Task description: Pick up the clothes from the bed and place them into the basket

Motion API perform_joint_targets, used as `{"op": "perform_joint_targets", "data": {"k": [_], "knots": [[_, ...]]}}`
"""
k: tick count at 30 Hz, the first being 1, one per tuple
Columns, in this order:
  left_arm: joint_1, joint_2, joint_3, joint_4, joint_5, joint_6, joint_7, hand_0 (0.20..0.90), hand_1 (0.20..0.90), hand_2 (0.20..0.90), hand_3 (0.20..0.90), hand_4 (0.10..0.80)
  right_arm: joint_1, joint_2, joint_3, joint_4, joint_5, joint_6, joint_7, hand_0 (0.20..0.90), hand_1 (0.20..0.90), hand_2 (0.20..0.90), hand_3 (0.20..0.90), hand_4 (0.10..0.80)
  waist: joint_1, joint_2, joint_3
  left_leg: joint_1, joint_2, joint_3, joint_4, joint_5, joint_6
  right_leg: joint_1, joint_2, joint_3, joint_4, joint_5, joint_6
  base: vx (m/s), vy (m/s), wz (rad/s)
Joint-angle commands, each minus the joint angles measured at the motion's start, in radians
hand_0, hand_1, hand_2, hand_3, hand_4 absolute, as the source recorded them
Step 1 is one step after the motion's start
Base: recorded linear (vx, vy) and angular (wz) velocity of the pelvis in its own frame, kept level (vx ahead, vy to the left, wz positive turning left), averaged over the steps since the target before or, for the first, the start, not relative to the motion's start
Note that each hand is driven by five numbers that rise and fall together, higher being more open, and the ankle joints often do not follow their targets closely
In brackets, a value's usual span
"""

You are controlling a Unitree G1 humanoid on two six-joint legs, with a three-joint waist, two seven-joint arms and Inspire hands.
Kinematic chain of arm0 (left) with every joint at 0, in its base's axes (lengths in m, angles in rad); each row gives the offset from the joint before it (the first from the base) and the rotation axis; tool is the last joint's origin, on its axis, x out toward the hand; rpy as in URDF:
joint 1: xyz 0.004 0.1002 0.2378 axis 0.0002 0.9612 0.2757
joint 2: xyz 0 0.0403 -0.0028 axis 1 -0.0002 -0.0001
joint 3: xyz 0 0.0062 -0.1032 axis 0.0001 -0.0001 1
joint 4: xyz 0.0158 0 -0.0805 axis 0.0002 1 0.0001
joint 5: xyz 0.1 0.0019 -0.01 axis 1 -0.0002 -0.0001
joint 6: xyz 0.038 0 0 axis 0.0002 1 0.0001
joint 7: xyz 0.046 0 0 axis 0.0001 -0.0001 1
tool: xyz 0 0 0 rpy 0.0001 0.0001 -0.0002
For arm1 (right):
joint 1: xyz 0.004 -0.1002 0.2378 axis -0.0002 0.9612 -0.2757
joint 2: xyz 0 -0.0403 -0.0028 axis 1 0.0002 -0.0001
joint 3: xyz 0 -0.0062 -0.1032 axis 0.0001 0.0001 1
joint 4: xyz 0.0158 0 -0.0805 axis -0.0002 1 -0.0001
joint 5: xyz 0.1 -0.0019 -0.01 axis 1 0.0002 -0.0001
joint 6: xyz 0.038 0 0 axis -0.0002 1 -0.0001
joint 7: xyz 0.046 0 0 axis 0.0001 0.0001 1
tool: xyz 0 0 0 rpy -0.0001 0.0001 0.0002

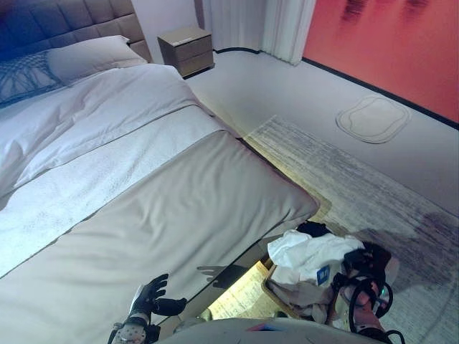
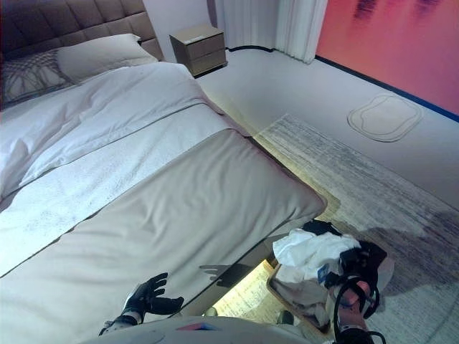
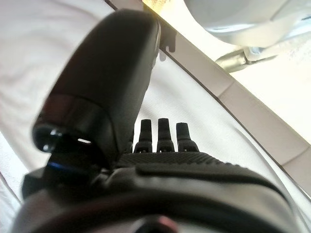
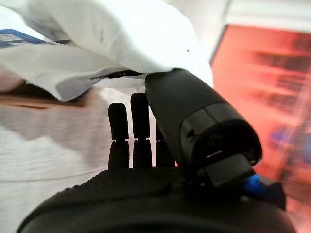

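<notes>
The left hand [image 1: 149,295] hovers over the near edge of the bed [image 1: 165,208], its fingers [image 3: 159,131] straight and spread with the thumb standing apart, holding nothing; in its wrist view only the grey cover shows past the fingertips. The right hand [image 2: 356,266] is low at the near right, at the right side of the basket [image 1: 276,290]; in its own wrist view the fingers [image 4: 132,116] are straight and close together, with the white cloth clasped between thumb and fingers. The clothes [image 1: 315,256] lie heaped in the basket, a white garment on top, a dark piece at the far side and paler cloth beneath, spilling over the rim. The basket stands on the floor just beside the near right corner of the bed, on a pale streaked rug [image 1: 337,179]. A taupe cover spreads over the near part of the bed, and a white duvet [image 1: 93,107] and pillows [image 1: 86,56] lie farther off by a padded headboard [image 1: 64,18]. A nightstand [image 1: 186,49] stands at the far side, well apart, and a small oval mat [image 1: 373,119] lies on the floor at the far right.
</notes>
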Motion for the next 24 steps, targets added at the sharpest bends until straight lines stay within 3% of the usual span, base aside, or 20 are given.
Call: {"op": "perform_joint_targets", "data": {"k": [1, 6, 11, 16, 21, 24], "knots": [[-0.053, 0.066, -0.039, 0.021, 0.011, -0.061, -0.005, 0.900, 0.900, 0.900, 0.900, 0.800, -0.101, -0.024, -0.067, 0.023, 0.053, -0.114, -0.053, 0.300, 0.300, 0.300, 0.200, 0.100, 0.027, -0.005, -0.010, -0.043, -0.008, -0.055, 0.002, -0.007, -0.004, 0.036, -0.066, -0.036, 0.019, 0.023, 0.059, 0.055, -0.011, 0.04], [-0.048, 0.078, -0.065, 0.020, 0.022, -0.069, -0.021, 0.900, 0.900, 0.900, 0.900, 0.800, -0.142, -0.039, -0.097, 0.198, 0.197, -0.059, 0.072, 0.300, 0.300, 0.300, 0.200, 0.100, 0.053, 0.013, -0.012, -0.043, -0.016, -0.072, 0.002, -0.005, -0.005, 0.040, -0.074, -0.055, 0.020, 0.024, 0.059, 0.053, -0.019, 0.12], [-0.058, 0.077, -0.097, 0.016, 0.001, -0.078, -0.024, 0.900, 0.900, 0.900, 0.900, 0.800, -0.187, -0.072, -0.085, 0.242, 0.258, -0.016, 0.074, 0.300, 0.300, 0.300, 0.200, 0.100, 0.065, 0.036, 0.000, -0.067, -0.030, -0.093, 0.002, 0.002, -0.006, 0.015, -0.082, -0.061, 0.023, 0.026, 0.057, -0.009, 0.011, 0.05], [-0.105, 0.040, -0.162, 0.008, -0.047, -0.098, -0.028, 0.900, 0.900, 0.900, 0.900, 0.800, -0.318, -0.196, -0.113, 0.315, 0.313, 0.030, 0.127, 0.300, 0.300, 0.300, 0.200, 0.100, 0.068, 0.106, 0.052, -0.130, -0.061, -0.118, 0.002, 0.021, -0.003, -0.070, -0.100, -0.058, 0.064, 0.013, 0.045, -0.185, 0.138, 0.15], [-0.141, -0.010, -0.217, -0.022, -0.121, -0.124, -0.008, 0.900, 0.900, 0.900, 0.900, 0.800, -0.494, -0.342, -0.099, 0.336, 0.277, 0.102, 0.119, 0.300, 0.300, 0.300, 0.200, 0.100, 0.060, 0.201, 0.151, -0.208, -0.094, -0.129, 0.005, 0.056, -0.006, -0.159, -0.117, -0.047, 0.105, 0.005, 0.034, -0.187, 0.140, 0.08], [-0.147, -0.016, -0.230, -0.037, -0.129, -0.145, 0.003, 0.900, 0.900, 0.900, 0.900, 0.800, -0.546, -0.385, -0.094, 0.337, 0.275, 0.113, 0.130, 0.300, 0.300, 0.300, 0.200, 0.100, 0.059, 0.226, 0.197, -0.245, -0.104, -0.127, 0.028, 0.063, -0.007, -0.205, -0.120, -0.050, 0.143, -0.006, 0.026, -0.133, 0.033, 0.01]]}}
